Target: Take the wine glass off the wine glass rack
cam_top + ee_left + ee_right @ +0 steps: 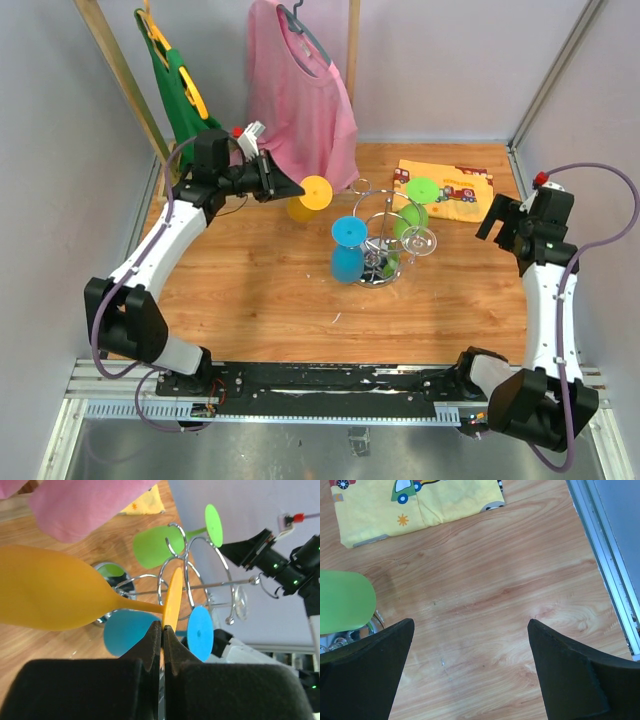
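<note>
Orange glass [50, 595] is pinched by the rim of its foot in the left claw [162, 626], which is pressed together on it. The glass is already clear of the rack [383, 270] and is held to the rack's left, over the desk [260, 310].

From the claw the stem runs crosswise, roughly square to the grip. From above, the foot's disc is seen facing up with the bowl below it, so the long axis is judged steeply tilted, bowl down. Whether the bowl touches the desk cannot be told.

3 others, a blue glass [347, 264], a green glass [412, 212] and a clear glass [418, 241], are seen at the rack's wire arms, apart from the held 1.

The right claw [470, 625] is spread wide over bare desk near the right edge, with nothing in it.

The left arm is the nearer and has the grip. The lift-off is judged done. A carry further leftward, away from the wire loops, and a set-down are judged to be what is called for next.
</note>
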Controlling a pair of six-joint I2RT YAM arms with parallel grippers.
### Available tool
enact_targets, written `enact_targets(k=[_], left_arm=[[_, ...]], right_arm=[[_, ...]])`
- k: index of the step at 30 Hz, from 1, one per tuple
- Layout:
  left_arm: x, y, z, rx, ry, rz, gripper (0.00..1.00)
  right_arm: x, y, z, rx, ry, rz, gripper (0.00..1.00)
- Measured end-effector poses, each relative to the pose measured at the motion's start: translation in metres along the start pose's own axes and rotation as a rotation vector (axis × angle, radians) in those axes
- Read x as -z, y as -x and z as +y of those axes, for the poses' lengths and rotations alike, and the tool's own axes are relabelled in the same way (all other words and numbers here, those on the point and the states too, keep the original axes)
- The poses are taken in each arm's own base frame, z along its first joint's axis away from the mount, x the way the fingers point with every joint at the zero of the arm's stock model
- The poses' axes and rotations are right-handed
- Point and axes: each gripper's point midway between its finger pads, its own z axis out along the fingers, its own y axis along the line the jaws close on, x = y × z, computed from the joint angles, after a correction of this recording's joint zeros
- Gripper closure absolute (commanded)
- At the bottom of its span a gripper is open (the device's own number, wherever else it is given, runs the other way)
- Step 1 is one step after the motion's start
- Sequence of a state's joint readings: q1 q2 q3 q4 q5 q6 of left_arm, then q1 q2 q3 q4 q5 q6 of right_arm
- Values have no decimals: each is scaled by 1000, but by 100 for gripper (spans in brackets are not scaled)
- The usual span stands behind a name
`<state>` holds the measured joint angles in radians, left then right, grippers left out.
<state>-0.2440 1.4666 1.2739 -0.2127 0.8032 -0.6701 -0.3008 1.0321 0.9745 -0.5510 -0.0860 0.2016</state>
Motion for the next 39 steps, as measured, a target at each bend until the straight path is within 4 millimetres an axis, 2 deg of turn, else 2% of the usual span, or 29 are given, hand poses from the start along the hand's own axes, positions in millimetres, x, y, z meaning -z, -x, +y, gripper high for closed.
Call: enact_targets(k=[5, 15, 18, 24, 28, 33, 39], left_arm=[[14, -10, 4, -139, 40, 32, 100], [41, -14, 10, -461, 134, 54, 100], [49, -15, 14, -550, 169, 62, 100], [62, -10, 18, -718, 228, 56, 100], [57, -13, 19, -836, 258, 87, 100], [42, -31, 5, -1021, 259, 146, 100], [47, -21, 9, -1174, 352, 150, 100]], right_arm=[[1, 5, 4, 1, 21, -4, 2], [4, 27, 17, 8, 78, -30, 2], [8, 42, 26, 13, 121, -40, 2], [18, 92, 55, 28, 252, -90, 1], [28, 111, 69, 25, 316, -116, 1], [42, 127, 83, 13, 383, -143, 2], [54, 139, 93, 7, 428, -167, 1]])
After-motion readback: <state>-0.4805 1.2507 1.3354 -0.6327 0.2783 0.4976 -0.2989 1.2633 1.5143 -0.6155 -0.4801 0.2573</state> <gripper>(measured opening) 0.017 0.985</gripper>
